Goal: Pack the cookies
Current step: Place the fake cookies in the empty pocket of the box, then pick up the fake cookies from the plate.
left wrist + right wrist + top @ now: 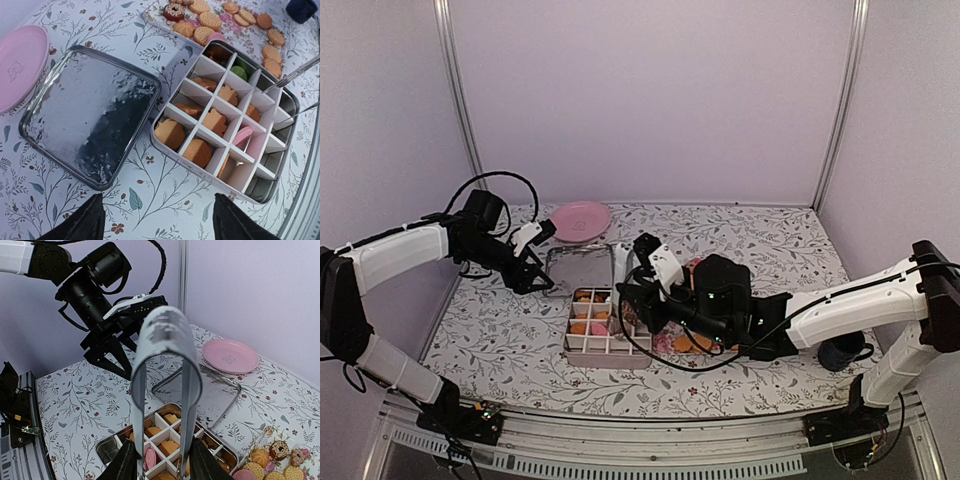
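right end effector (pixel 161 465) grips tongs (pixel 165 335) above divided tin (pixel 607 358), we judge to spare fragile cookies (pixel 210 20) | left end effector (pixel 159 217) open, empty | some cookies in cells, rest at tin's 3 o'clock in top view

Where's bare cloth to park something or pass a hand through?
Free: cloth front-left, between left arm and tin; back-right, from plate to the corner. Crowded: centre, where lid, tin, loose cookies and right claw with tongs bunch together.

One tin (pixel 267 182), one lid (pixel 90 115), one pink plate (pixel 580 220), one pair of tongs (pixel 165 340)
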